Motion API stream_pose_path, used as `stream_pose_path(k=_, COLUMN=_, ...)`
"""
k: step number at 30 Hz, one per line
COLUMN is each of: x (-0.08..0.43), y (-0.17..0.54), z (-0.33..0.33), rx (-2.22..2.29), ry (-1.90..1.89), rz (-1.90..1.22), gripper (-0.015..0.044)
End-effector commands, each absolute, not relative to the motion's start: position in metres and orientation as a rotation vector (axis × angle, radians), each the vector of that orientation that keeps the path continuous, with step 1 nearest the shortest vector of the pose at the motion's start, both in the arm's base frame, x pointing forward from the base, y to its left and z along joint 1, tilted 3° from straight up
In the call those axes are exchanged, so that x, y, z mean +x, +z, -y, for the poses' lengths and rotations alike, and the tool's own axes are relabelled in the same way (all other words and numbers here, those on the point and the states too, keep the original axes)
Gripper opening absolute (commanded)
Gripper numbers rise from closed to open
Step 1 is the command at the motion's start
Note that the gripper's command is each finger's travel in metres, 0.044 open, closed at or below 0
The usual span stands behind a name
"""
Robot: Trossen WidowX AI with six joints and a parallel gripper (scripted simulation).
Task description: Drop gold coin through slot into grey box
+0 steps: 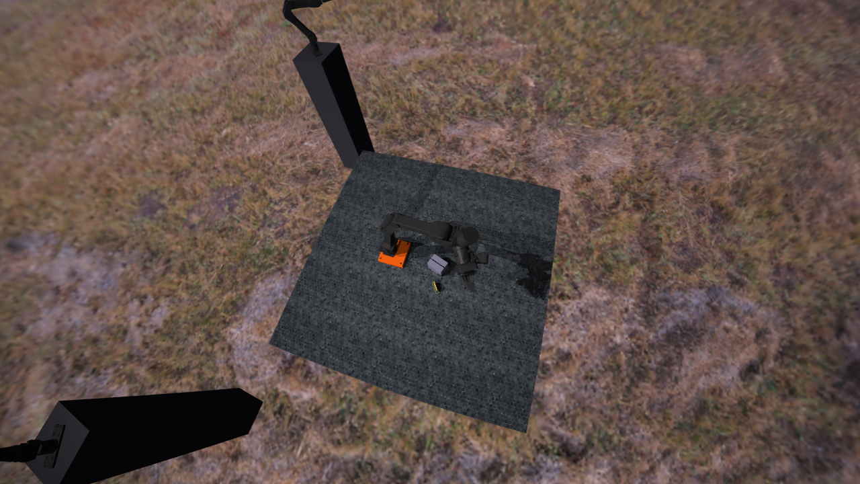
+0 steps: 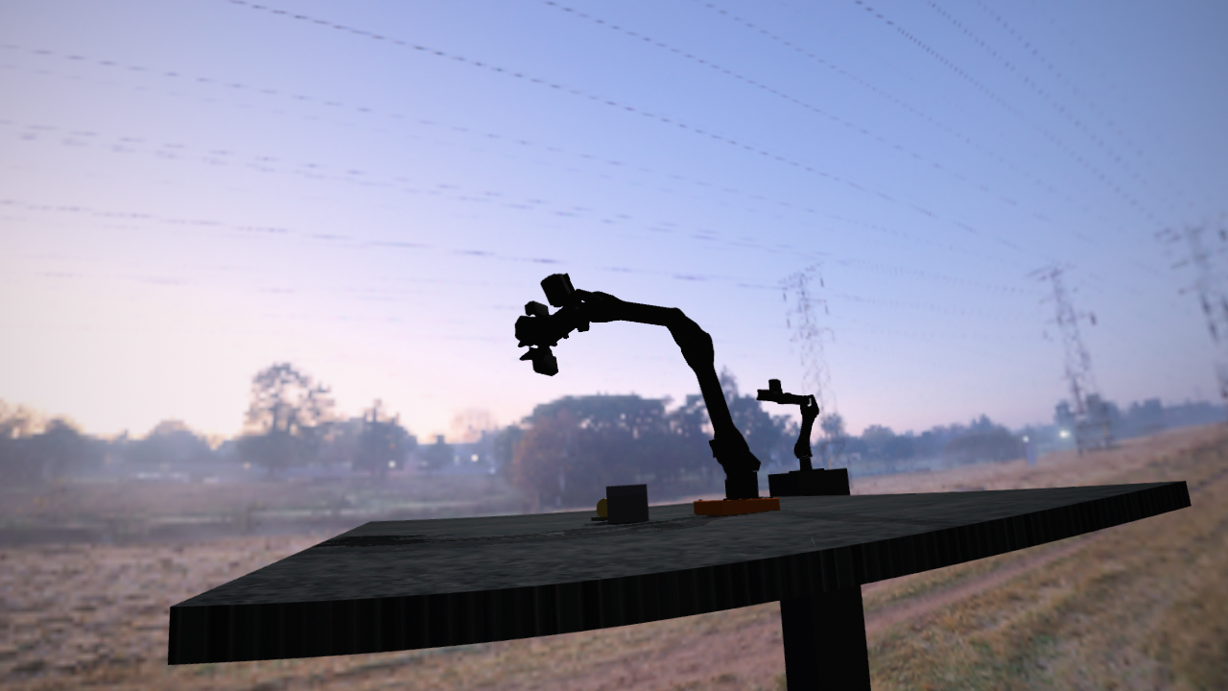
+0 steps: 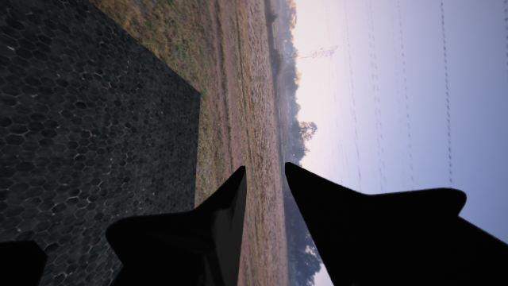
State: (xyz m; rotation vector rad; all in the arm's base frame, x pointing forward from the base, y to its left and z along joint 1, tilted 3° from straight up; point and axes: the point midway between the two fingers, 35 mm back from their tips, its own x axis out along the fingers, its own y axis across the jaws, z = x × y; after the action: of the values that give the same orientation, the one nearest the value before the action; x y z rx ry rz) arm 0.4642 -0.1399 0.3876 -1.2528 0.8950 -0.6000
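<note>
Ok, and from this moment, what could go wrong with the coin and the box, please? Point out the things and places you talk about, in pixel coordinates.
The hand (image 1: 469, 284) (image 3: 265, 168) is partly open, high above the table; lowering it with this gap might clip the coin (image 1: 436, 287) (image 2: 602, 508). The box (image 1: 437, 265) (image 2: 626, 503) stands close beside the coin, so the arm could bump it. The slot (image 1: 441, 261) looks narrow, so a slightly turned coin would probably catch on the lid.
</note>
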Motion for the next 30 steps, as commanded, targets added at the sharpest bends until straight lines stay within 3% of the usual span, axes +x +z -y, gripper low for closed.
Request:
stream_pose_path(k=1, x=0.456, y=0.311, z=0.148, rx=-0.937, ry=-0.474, rz=-0.946, gripper=0.0161)
stream_pose_path(k=19, x=0.370, y=0.163, z=0.138, rx=0.085, ry=-0.500, rz=-1.265, gripper=0.0161)
stream_pose_path(k=30, x=0.306, y=0.120, z=0.110, rx=0.653, ry=-0.705, rz=-1.460, gripper=0.0161)
